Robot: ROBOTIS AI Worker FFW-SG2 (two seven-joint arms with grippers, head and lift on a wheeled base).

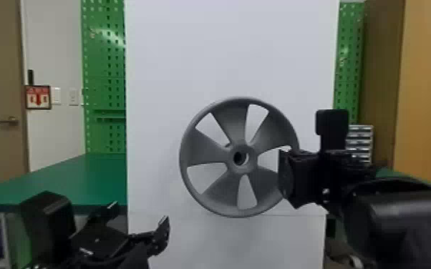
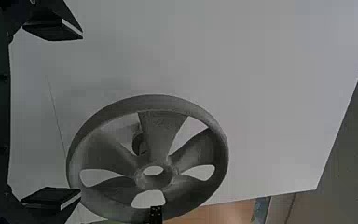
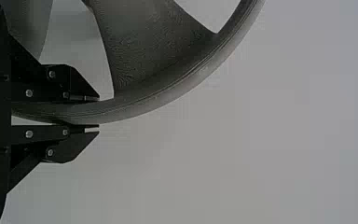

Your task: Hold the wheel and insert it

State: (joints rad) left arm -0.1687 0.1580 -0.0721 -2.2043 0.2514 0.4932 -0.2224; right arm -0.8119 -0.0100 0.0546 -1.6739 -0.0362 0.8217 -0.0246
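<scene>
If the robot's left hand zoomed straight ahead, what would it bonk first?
Probably the grey wheel: the left hand seems to point towards it. How far away it is isn't clear, so it might slip past towards the white board.

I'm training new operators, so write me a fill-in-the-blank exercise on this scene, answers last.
1. The right black two-fingered claw grips the gray five-spoked wheel by its ____.
2. The left black two-fingered claw holds nothing; its fingers are ____.
3. The flat-topped table at the head view's left is coloured ____.
4. At its very centre, the wheel has a round ____.

Missing words: rim; open; green; hole.
</scene>
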